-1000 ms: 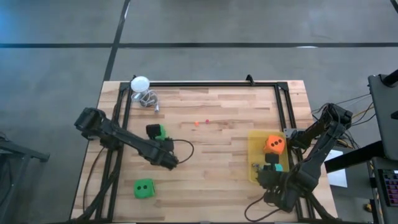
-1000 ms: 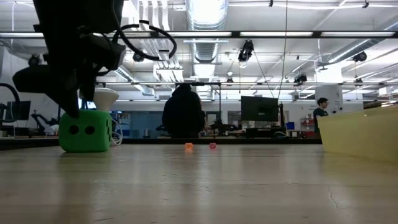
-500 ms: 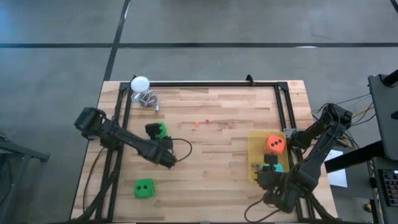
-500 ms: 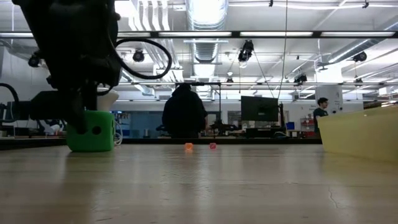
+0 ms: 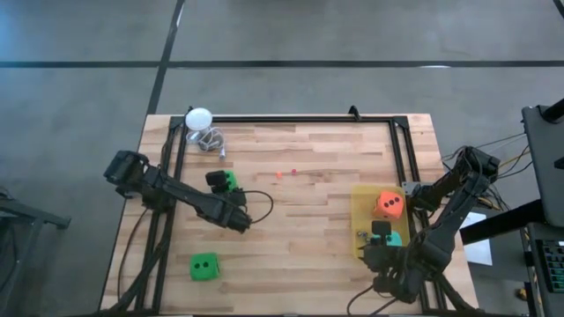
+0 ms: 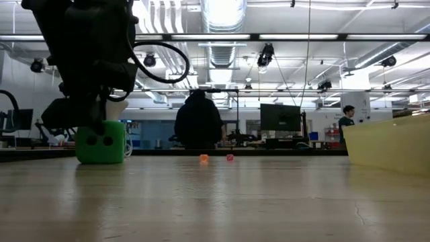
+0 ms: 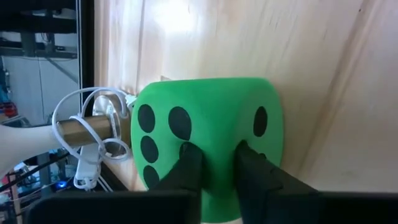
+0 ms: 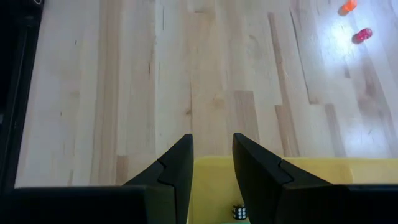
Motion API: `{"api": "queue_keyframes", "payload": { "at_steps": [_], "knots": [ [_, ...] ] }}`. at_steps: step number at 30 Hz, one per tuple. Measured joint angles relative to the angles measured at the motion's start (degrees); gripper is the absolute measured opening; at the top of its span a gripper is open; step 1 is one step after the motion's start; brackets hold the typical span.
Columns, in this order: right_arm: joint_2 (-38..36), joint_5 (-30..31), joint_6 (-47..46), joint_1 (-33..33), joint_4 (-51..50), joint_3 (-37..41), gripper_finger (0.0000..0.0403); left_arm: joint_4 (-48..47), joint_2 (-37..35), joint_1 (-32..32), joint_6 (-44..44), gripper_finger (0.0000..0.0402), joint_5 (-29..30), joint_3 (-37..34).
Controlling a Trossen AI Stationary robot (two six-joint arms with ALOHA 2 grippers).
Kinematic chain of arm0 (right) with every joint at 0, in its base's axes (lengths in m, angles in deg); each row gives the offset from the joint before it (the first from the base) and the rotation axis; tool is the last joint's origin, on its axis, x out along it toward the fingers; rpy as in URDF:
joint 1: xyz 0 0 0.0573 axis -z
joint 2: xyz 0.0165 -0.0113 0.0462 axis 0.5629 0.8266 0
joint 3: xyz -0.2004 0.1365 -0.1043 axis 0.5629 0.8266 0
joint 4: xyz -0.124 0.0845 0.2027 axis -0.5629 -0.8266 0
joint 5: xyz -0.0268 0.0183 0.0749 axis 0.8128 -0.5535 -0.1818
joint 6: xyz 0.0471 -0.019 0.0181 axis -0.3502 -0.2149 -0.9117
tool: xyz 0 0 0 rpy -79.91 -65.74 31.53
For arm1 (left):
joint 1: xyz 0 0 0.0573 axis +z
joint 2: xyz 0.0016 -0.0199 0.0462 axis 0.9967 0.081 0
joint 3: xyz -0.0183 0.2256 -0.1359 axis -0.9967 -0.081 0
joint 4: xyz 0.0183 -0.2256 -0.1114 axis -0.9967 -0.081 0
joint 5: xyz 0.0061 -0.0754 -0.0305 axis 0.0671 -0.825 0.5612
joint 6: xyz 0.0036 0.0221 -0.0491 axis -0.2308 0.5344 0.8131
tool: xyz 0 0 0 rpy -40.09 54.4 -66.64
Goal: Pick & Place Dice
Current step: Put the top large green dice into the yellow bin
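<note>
bright overhead strip lights | glare on table (image 8: 348,56) (far corner) | sharp focus

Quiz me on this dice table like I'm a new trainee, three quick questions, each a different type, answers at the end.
1. True or false: the orange-red die lies in the yellow tray.
2. What is the left pincer right up against? A, a green die; B, the teal die; C, the white ball.
3. Fill in: the number of green dice on the bare wood, outside the tray, is ____.
Key: 1 true; 2 A; 3 two.
</note>
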Motion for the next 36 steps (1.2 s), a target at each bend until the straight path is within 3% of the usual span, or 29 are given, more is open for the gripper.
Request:
{"api": "queue_keyframes", "payload": {
  "at_steps": [11,19,25,27,30,36],
  "knots": [
    [0.0,9.28,6.41,0.22,1.93,0.0,0.0107,5.9,0.22,-0.63,-0.52,0.0049,-3.76,5.31],
    [0.0,11.3,11.13,2.2,6.12,0.0,0.0107,27.35,0.55,-2.62,-3.67,0.0007,-9.85,7.3],
    [0.0,11.27,15.43,3.83,9.8,0.0,0.0107,35.8,3.31,-4.28,-3.42,0.0003,-12.11,7.74],
    [0.0,11.22,17.11,4.56,10.86,0.0,0.0107,38.19,5.27,-5.16,-3.21,0.0004,-15.47,8.68],
    [0.0,11.25,20.39,6.02,13.17,0.27,0.0107,36.49,9.21,-5.73,-3.81,0.0004,-17.34,10.74],
    [0.0,6.79,23.45,8.67,15.56,0.35,0.0107,22.86,11.11,-5.7,-1.54,0.0003,-11.08,18.89]
  ]
}}
